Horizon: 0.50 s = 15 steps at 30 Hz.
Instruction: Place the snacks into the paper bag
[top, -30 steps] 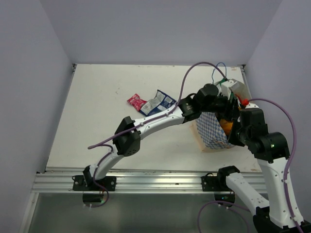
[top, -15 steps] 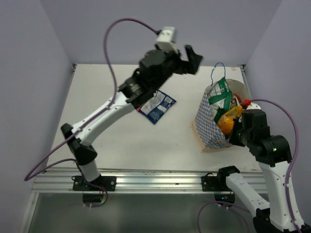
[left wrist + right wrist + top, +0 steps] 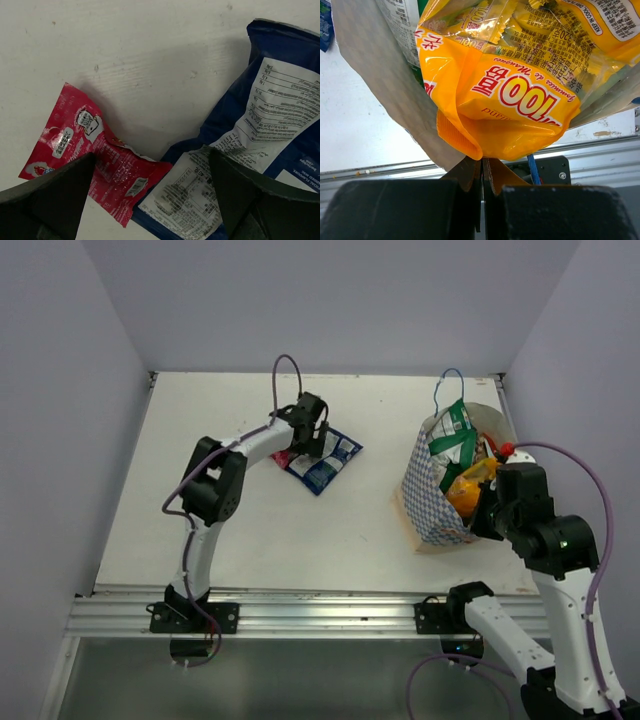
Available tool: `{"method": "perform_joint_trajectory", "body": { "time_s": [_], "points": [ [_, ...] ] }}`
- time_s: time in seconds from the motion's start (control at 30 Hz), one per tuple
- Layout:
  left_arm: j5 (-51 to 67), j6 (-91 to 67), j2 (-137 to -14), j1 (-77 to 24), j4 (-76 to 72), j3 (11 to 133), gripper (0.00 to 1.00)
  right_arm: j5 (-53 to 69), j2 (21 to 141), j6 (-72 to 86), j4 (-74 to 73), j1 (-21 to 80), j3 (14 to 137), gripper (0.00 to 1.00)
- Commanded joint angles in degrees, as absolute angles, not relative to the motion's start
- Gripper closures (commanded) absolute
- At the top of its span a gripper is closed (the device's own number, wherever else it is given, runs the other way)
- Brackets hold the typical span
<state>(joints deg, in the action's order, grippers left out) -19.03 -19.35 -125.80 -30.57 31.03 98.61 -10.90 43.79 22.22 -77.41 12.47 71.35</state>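
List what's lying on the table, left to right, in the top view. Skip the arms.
pink packet → blue-and-white packet → paper bag

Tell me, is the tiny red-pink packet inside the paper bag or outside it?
Outside. The tiny red-pink packet lies flat on the table beside the blue-white packet, under the open left gripper; the paper bag stands apart.
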Motion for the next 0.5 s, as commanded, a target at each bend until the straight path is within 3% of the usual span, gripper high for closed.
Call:
{"method": "perform_joint_trajectory", "body": {
  "time_s": [0.0, 0.47],
  "points": [
    [-17.1, -12.9, -121.3, -31.0, 26.4, 101.7, 0.00, -9.2, 44.7, 21.5, -78.6, 12.7, 71.3, 1.00],
    [-9.2, -8.8, -120.9, -33.8, 18.5, 93.3, 0.00, -8.8, 46.8, 21.4, -77.1, 12.7, 70.4, 1.00]
  ]
}}
